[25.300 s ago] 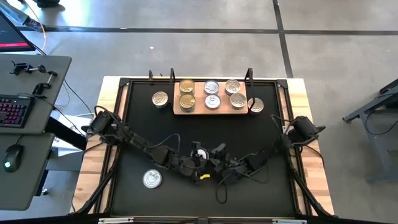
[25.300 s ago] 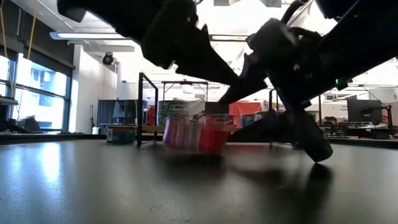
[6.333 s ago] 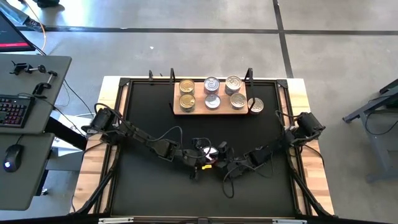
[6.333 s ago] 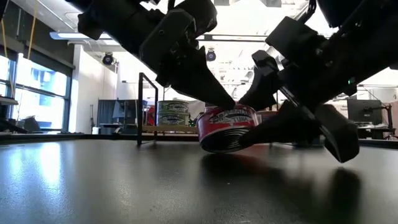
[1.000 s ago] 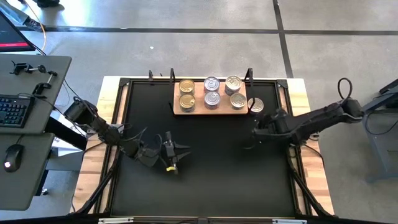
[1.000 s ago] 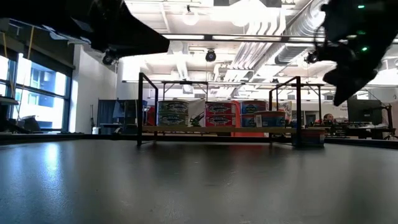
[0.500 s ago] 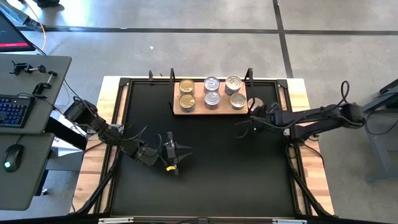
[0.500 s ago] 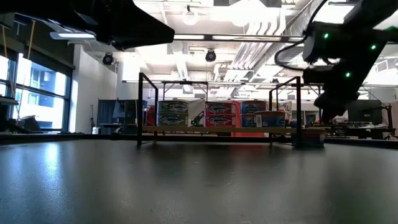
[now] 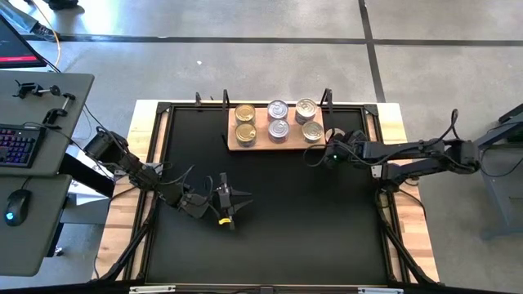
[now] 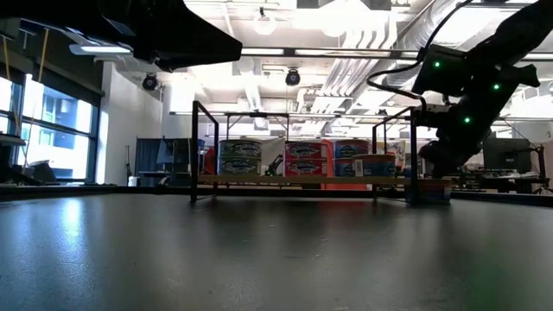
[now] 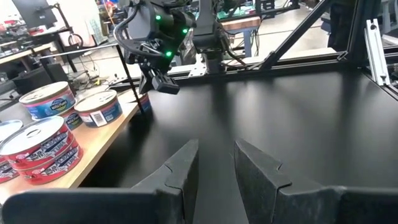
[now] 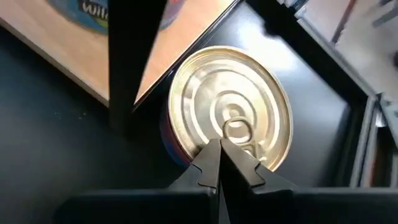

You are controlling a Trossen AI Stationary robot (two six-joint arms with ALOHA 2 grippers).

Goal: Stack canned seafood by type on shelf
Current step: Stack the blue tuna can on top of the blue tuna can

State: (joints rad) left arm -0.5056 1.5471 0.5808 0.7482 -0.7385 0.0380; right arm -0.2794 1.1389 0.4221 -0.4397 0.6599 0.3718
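The shelf lies at the mat's far edge with several tins of canned seafood standing on it, gold lids at left and silver lids beside them; the low view shows them stacked. One gold-lidded tin stands on the black mat just off the shelf's right end. My right gripper is shut and points down over that tin's lid; in the high view it hides the tin. My left gripper hovers open over the mat's left half with nothing between its fingers. My right gripper has its shut fingertips over the gold lid beside the pull ring, coming from above. Whether they touch the lid, I cannot tell. The tin stands upright on the mat.
A black frame post rises right beside the lone tin, and the frame runs around the shelf. The middle and near part of the black mat is free. A desk with a keyboard stands left of the table.
My right gripper, shut throughout, has gone from over the mat's right side toward the far edge and in over the lone tin beside the shelf.
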